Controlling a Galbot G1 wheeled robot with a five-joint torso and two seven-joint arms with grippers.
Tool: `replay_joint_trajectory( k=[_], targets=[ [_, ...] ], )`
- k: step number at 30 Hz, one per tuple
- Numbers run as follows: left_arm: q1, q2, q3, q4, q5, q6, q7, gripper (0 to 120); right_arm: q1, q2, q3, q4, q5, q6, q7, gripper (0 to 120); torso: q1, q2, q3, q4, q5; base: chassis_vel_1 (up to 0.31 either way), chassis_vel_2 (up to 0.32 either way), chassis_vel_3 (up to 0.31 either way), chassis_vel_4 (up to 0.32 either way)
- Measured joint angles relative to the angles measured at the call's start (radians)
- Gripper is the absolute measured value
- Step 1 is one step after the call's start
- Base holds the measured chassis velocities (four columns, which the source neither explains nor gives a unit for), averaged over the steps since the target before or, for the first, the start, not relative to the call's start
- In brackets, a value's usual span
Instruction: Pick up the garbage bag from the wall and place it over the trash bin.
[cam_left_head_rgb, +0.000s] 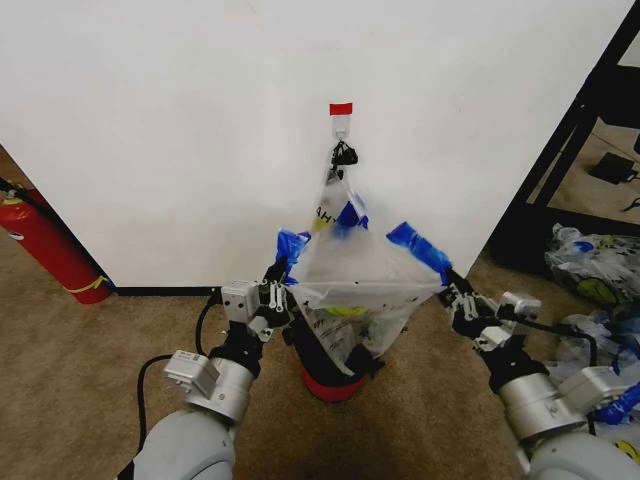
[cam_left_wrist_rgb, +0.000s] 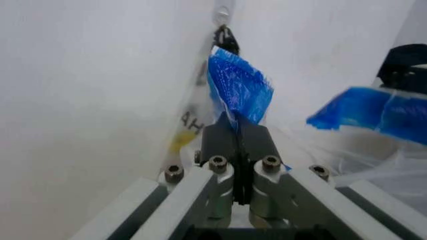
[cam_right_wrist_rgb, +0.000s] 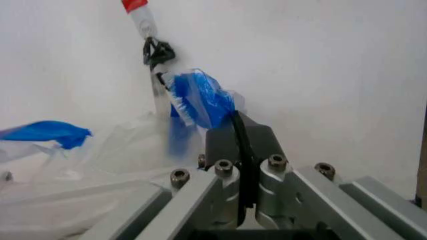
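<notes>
- Left gripper (cam_left_head_rgb: 283, 262) clamped on bag (cam_left_head_rgb: 352, 275) blue patch, right gripper (cam_left_head_rgb: 446, 283) clamped on the other
- Bag hung from wall (cam_left_head_rgb: 180, 120) hook (cam_left_head_rgb: 342, 126), mouth stretched above bin (cam_left_head_rgb: 332, 385)

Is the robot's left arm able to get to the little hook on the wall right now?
Probably not yet. The left gripper is shut on the garbage bag's blue patch, above the trash bin. The hook sits higher up the wall, though nothing blocks the way.
</notes>
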Motion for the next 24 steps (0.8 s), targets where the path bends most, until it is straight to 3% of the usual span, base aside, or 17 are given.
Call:
replay_joint_trajectory(
  k=[8, 14, 24],
  targets=[
    [-0.072, -0.062, 0.06, 0.143, 0.019, -0.066, 0.024, 0, 0.054, 0.066, -0.068, -0.049, -0.032, 0.049, -0.032, 0, 0.0, 0.0, 0.0, -0.0004, -0.0001, 0.0, 0.0, 0.0, 0.0],
    [-0.07, -0.089, 0.042, 0.224, 0.008, -0.109, 0.029, 0, 0.147, 0.116, -0.162, -0.094, -0.036, 0.051, -0.043, 0, 0.0, 0.0, 0.0, 0.0, -0.0001, 0.0, 0.0, 0.0, 0.0],
    [-0.126, -0.12, 0.013, 0.245, -0.032, -0.124, 0.022, 0, 0.294, 0.154, -0.276, -0.123, -0.042, 0.049, -0.121, 0, 0.0, 0.0, 0.0, -0.0003, -0.0001, 0.0, 0.0, 0.0, 0.0]
  ],
)
